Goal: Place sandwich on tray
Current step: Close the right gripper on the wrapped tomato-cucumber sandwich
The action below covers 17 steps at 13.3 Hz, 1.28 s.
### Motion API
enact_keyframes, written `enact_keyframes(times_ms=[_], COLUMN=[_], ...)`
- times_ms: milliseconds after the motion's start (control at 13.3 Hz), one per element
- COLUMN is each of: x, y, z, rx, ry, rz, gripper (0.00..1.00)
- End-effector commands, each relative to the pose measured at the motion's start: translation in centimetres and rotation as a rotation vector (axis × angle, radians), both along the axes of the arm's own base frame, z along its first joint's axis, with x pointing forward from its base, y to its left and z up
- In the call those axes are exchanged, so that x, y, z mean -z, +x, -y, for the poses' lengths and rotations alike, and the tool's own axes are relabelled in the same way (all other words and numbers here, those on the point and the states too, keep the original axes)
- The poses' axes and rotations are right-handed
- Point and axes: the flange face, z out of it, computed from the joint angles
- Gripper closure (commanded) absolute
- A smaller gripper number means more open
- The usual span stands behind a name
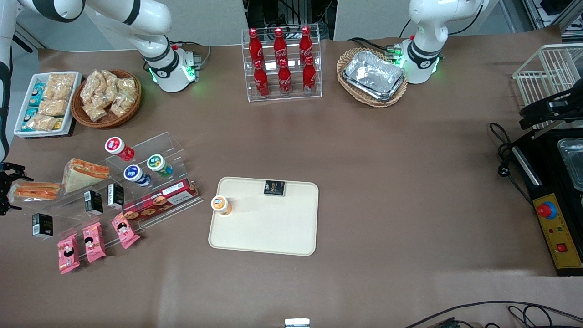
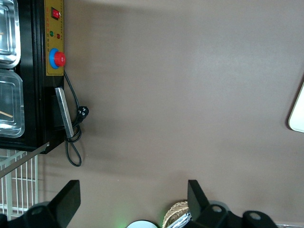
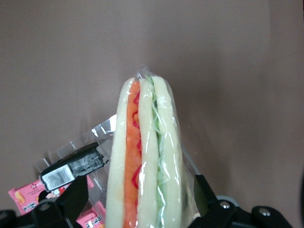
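**Operator:** Two fingers (image 3: 76, 194): how wide do you have them?

**Spotter:** Your gripper (image 3: 140, 183) is spread, one finger on each side of the sandwich (image 3: 145, 161). You can see a strip of wrap and table between each fingertip and the bread, so you have no clamp on it.

**Operator:** Where does the sandwich sit?

**Spotter:** At the working arm's end of the table, by the clear stepped shelf (image 1: 171, 150) and just beside the wedge sandwich (image 1: 84, 174). It is well apart from the tray (image 1: 268, 228).

**Operator:** What do the containers hold?

**Spotter:** Your tray carries an orange-capped bottle (image 1: 221, 204) at its rim and a black carton (image 1: 274, 187). One wicker basket (image 1: 82, 119) holds snack bags. The other basket (image 1: 348, 57) holds foil trays (image 1: 373, 74). The white dish (image 1: 20, 114) has packets, and the clear rack (image 1: 248, 68) has cola bottles (image 1: 281, 59).
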Motion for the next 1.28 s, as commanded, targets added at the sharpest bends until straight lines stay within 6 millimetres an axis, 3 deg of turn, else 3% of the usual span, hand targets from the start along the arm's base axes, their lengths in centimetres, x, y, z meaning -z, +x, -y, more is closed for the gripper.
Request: enact_keyframes(times_ms=[0, 226, 301, 451, 602, 752, 1053, 1203], x=[0.5, 0.5, 0.5, 0.1, -1.4, -3.0, -8.7, -10.8], y=[-0.2, -0.5, -0.8, -0.7, -0.7, -0.3, 1.2, 1.0], z=[0.1, 0.5, 1.0, 1.0, 1.1, 0.8, -0.1, -1.4], rx=[0.008, -0.008, -0.010, -0.056, -0.106, -0.156, -0.214, -0.237], ry=[0.011, 0.044, 0.074, 0.083, 0.076, 0.064, 0.074, 0.106], rz=[0.028, 0.055, 0.079, 0.098, 0.122, 0.141, 0.166, 0.177], gripper=[0.16, 0.65, 0.74, 0.80, 0.96, 1.00, 1.00, 1.00])
